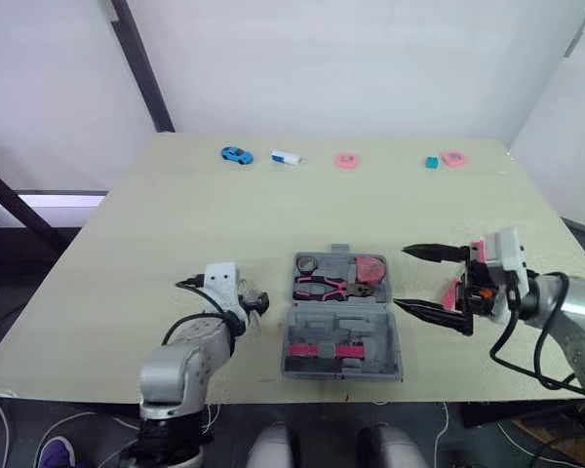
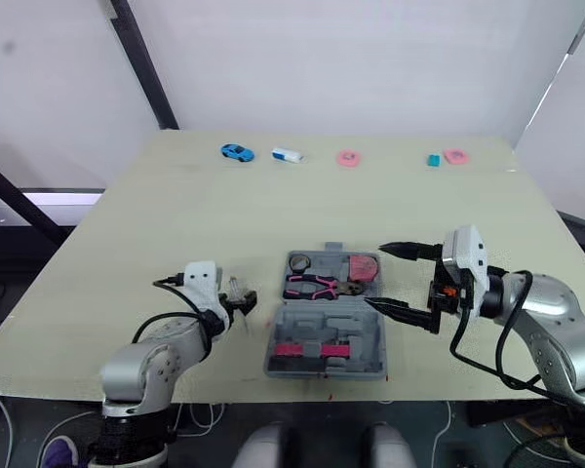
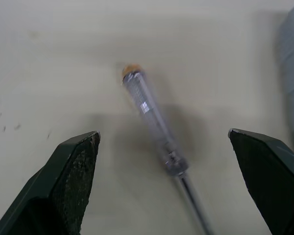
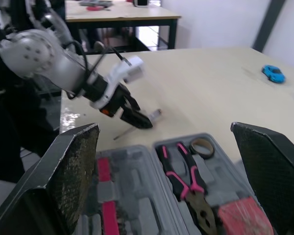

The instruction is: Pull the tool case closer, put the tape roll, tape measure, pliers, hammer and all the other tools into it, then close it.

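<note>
Found the table (image 1: 175,214) carrying the tool case (image 1: 370,327), lying open near the front edge between the two arms. Noted the right gripper (image 1: 403,279) hovering just beside the case's right wall, fingers spread wide, holding nothing and touching nothing. Noted the left gripper (image 1: 257,304) low over the table just left of the case, fingers likewise spread wide and empty, straddling the screwdriver (image 3: 149,117) without touching it. Counted the pliers (image 1: 327,286), pink tape measure (image 1: 370,268) and tape roll (image 1: 308,263) in the far half of the case, with pink-handled pieces in the near half. Saw the screwdriver flat on the table, clear handle between the fingers, shaft running back toward the wrist. Judged the likeliest slip to be that slim round handle rolling or squirting out from an off-centre squeeze, or the fingertips scraping the table from too low a descent. Judged a second risk in the right fingers, near enough to knock the case askew with a careless swing. Left the blue toy car (image 1: 237,155) and other small bits along the far edge out of reckoning.
</note>
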Motion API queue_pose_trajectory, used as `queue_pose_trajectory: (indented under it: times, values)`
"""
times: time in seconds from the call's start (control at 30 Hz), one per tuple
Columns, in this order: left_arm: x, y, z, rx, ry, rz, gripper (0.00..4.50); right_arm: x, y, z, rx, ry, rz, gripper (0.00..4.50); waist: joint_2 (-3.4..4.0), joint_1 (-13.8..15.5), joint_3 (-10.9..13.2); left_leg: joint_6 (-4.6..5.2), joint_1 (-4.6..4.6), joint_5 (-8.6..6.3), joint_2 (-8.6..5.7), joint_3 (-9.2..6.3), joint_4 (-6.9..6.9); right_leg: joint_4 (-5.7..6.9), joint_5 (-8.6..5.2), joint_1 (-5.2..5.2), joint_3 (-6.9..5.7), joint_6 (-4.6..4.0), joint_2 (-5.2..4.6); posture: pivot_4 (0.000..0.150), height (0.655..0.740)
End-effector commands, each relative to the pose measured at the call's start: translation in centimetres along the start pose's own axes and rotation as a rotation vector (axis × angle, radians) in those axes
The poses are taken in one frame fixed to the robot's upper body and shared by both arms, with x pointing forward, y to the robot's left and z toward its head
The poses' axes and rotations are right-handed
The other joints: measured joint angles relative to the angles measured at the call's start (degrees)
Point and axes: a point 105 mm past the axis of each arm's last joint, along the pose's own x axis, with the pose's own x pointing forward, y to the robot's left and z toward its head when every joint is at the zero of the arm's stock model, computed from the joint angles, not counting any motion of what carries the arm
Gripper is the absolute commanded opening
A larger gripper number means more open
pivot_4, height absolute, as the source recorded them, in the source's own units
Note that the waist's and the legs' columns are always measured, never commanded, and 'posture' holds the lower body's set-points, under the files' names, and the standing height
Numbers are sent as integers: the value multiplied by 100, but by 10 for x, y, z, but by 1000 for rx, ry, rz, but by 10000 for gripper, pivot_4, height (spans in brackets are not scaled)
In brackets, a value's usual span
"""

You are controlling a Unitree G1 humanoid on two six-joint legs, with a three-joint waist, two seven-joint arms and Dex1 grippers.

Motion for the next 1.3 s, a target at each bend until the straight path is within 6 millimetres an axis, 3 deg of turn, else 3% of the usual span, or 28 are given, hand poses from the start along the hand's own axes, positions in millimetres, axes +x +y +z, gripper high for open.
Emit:
queue_pose_trajectory:
  times: [0.03,0.13,0.17,0.3,0.33,0.4,0.43,0.7,0.9,1.1,1.13,1.3]
  values:
    - [4,-3,3,-10,-18,5,44655,3,3,11,-29,-6,47,45000,0,11,0,0,-1,0,0,0,1,0,0,1,0,0,-1,1500,7400]
    - [9,-14,-4,-23,4,-30,36880,1,1,11,-34,4,50,45000,1,13,-1,0,0,0,-4,3,1,-2,0,4,7,1,-3,1500,7400]
    - [9,-18,-6,-26,10,-47,31230,0,1,10,-35,9,49,45000,1,14,-1,0,0,0,-5,3,2,-2,0,5,7,1,-4,1500,7400]
    - [7,-19,-9,-26,18,-57,16067,-1,1,9,-38,21,49,45000,3,14,-2,0,2,0,-7,-3,4,-1,0,10,7,1,-3,1500,7400]
    - [6,-17,-10,-24,20,-58,9926,-2,1,9,-38,22,49,45000,3,12,-2,0,2,0,-7,-3,5,-1,0,11,8,1,-3,1500,7400]
    - [0,-14,-14,6,27,-91,1906,-2,1,7,-36,24,49,45000,3,2,-2,0,2,0,-8,-3,5,-1,0,11,9,1,-3,1500,7400]
    - [-3,-13,-16,25,31,-121,135,-1,1,6,-34,25,50,45000,4,-3,-2,0,3,0,-8,-3,4,-2,0,11,9,1,-2,1500,7400]
    - [-26,13,-27,144,34,-181,168,0,9,-3,-24,36,75,45000,6,-44,-4,0,6,0,-2,0,1,-1,-3,10,12,-3,2,1500,7400]
    - [-45,21,-39,158,34,-172,168,-1,15,-9,-23,48,94,45000,6,-75,-3,0,7,0,-1,3,0,-2,-4,9,14,-5,-1,1500,7400]
    - [-48,26,-48,115,48,-147,168,-1,15,-11,-25,49,93,45000,6,-90,-3,0,10,0,-1,4,3,0,-7,10,15,-10,0,1500,7400]
    - [-48,26,-49,107,49,-149,8174,0,15,-11,-25,49,93,45000,6,-92,-3,0,11,0,-1,6,3,0,-8,10,17,-11,0,1500,7400]
    - [-56,26,-36,74,-21,-164,26681,0,14,-11,-27,43,84,45000,6,-111,-3,0,10,0,0,4,2,0,-7,10,15,-10,2,1500,7400]
